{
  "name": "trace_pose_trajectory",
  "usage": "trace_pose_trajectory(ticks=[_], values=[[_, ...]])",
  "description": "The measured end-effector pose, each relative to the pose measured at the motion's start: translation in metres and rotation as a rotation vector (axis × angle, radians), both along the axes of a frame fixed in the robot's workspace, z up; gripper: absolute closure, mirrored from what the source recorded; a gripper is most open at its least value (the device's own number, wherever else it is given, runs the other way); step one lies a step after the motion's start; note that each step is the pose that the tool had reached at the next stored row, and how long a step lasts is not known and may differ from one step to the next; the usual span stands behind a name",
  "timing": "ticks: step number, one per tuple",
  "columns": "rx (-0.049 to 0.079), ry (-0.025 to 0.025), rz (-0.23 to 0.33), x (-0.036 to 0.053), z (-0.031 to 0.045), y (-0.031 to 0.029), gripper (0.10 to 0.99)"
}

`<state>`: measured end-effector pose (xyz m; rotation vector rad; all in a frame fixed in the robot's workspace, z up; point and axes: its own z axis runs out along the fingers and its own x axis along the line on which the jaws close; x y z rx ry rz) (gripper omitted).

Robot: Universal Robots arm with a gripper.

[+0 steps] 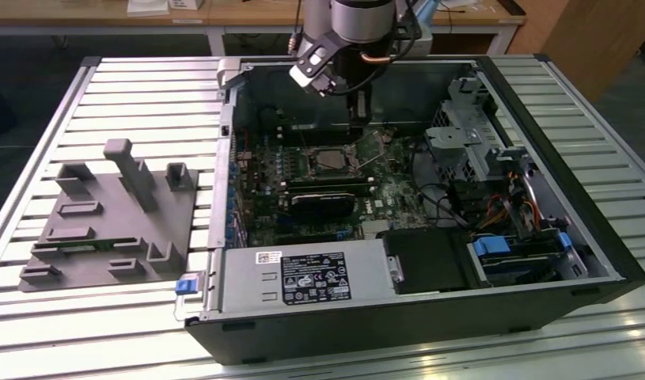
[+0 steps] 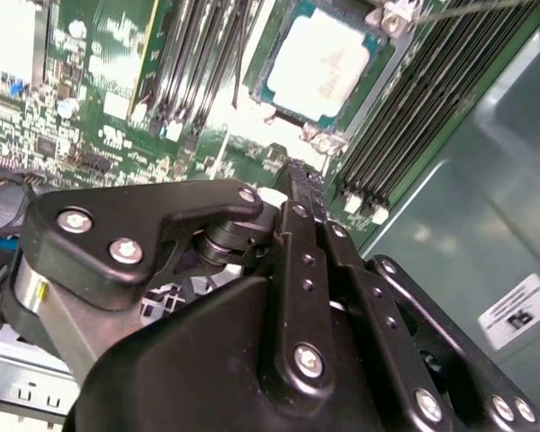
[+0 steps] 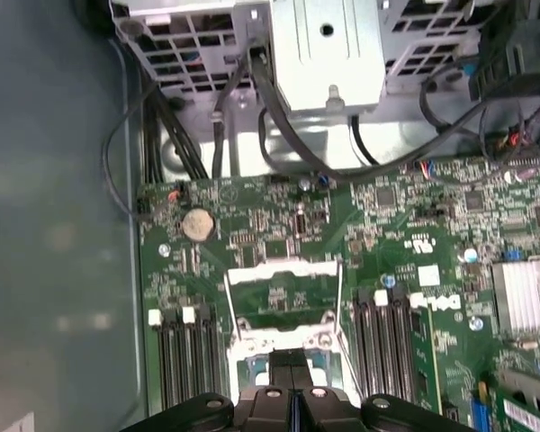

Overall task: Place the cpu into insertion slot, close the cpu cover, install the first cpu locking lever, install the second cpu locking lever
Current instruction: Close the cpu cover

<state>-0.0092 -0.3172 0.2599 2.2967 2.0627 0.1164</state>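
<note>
Arm: comes down from above into the open computer case (image 1: pixel 428 317), which lies on a slatted table (image 1: pixel 142 95).
Gripper (image 1: pixel 356 131): fingers pressed together, nothing between them. In both wrist views the two black fingers (image 2: pixel 304 207) meet along a thin seam.
Gripper position: the tip (image 3: pixel 292 364) hangs over the green circuit board (image 3: pixel 252 243) at the edge of the socket, between two banks of black memory slots (image 3: pixel 184 360). Whether it touches the board cannot be told.
Processor chip (image 2: pixel 322 63): pale silvery top, lying flat and square inside the socket (image 2: pixel 317 137), with its top bare. In the exterior view the chip (image 1: pixel 328 161) sits mid-board, just below the gripper tip.
Socket cover (image 3: pixel 283 267): thin metal frame with a cut-out middle. It appears to be swung back off the socket, with board showing through the opening, though its exact tilt is hard to judge.
Locking lever: a thin wire rod (image 2: pixel 468 11) runs off from the socket's corner. Whether it is latched cannot be told.
Other items: a round coin battery (image 3: pixel 196 224) on the board beyond the cover, and a grey moulded fixture (image 1: pixel 111 214) on the table beside the case, to the exterior view's left.
</note>
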Motion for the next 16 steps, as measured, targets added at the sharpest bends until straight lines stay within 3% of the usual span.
trace_pose_trajectory(ticks=[16], values=[[0.000, 0.0000, 0.000, 0.0379, -0.0001, 0.0000, 0.980]])
